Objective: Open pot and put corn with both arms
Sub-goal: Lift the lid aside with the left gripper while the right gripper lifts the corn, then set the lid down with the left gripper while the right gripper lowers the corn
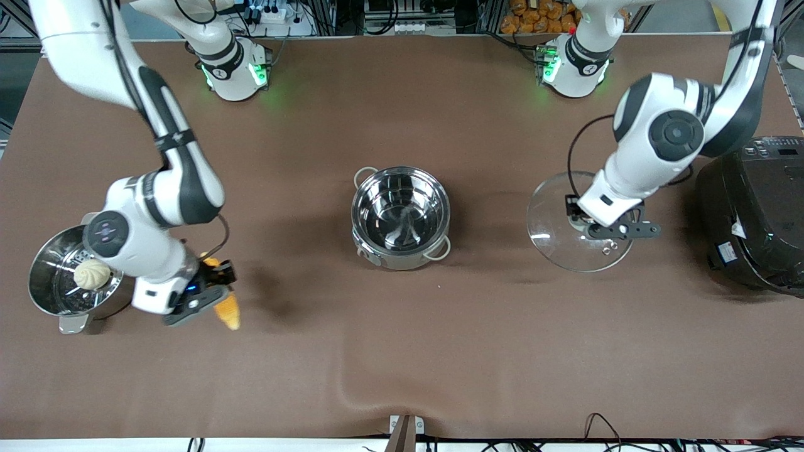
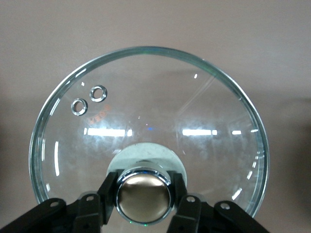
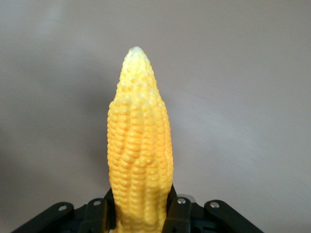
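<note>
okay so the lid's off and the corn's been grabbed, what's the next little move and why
Probably carry the corn, gripped by the right gripper, over to the open pot. The left gripper holds the lid aside, so the pot's mouth is clear.

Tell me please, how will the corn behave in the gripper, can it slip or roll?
The corn is tapered and the right gripper is shut on its thick end, so it may slide out toward the tip. Its bumpy kernels probably help the grip. It looks stiff. Round in section, it would likely roll once released in the pot.

A robotics lab: 2 bench-mounted arms point(image 1: 157, 207), a brown-covered table point(image 1: 402, 351), trailing cables point(image 1: 603, 420).
</note>
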Motion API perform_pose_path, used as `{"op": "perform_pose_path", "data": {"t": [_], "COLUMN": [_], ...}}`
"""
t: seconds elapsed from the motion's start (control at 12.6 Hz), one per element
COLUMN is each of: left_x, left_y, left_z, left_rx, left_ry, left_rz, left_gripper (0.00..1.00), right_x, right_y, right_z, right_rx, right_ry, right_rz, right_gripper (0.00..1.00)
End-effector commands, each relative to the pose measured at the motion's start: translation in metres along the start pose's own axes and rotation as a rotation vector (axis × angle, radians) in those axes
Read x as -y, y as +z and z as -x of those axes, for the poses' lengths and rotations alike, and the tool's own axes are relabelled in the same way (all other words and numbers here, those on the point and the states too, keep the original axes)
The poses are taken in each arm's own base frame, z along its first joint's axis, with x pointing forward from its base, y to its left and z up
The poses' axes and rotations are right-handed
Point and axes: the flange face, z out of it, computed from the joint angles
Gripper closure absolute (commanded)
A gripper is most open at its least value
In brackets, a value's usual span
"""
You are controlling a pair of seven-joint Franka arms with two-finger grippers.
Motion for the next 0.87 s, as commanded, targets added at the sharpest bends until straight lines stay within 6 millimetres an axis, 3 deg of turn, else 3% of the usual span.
{"op": "perform_pose_path", "data": {"t": [0.0, 0.16, 0.32, 0.48, 0.56, 0.64, 0.79], "left_x": [0.044, 0.072, 0.073, 0.085, 0.092, 0.094, 0.098], "left_y": [0.066, 0.101, 0.123, 0.132, 0.133, 0.131, 0.103], "left_z": [0.005, -0.003, -0.002, -0.001, -0.007, -0.016, -0.038], "left_rx": [-0.040, -0.005, 0.032, 0.048, 0.042, 0.031, -0.009], "left_ry": [0.010, 0.025, 0.018, -0.007, -0.033, -0.041, -0.041], "left_rz": [0.067, 0.101, 0.117, 0.123, 0.130, 0.136, 0.129], "left_gripper": [1.00, 1.00, 1.00, 1.00, 0.78, 0.01, 0.00], "right_x": [0.086, 0.152, 0.207, 0.281, 0.308, 0.327, 0.371], "right_y": [-0.036, -0.066, -0.089, -0.086, -0.079, -0.073, -0.044], "right_z": [-0.029, -0.047, -0.055, -0.059, -0.062, -0.068, -0.070], "right_rx": [0.047, 0.132, 0.181, 0.182, 0.171, 0.124, 0.105], "right_ry": [-0.115, -0.125, -0.083, -0.088, -0.096, -0.128, -0.214], "right_rz": [-0.007, -0.027, -0.036, -0.014, -0.007, 0.009, 0.047], "right_gripper": [1.00, 1.00, 1.00, 1.00, 1.00, 1.00, 1.00]}}
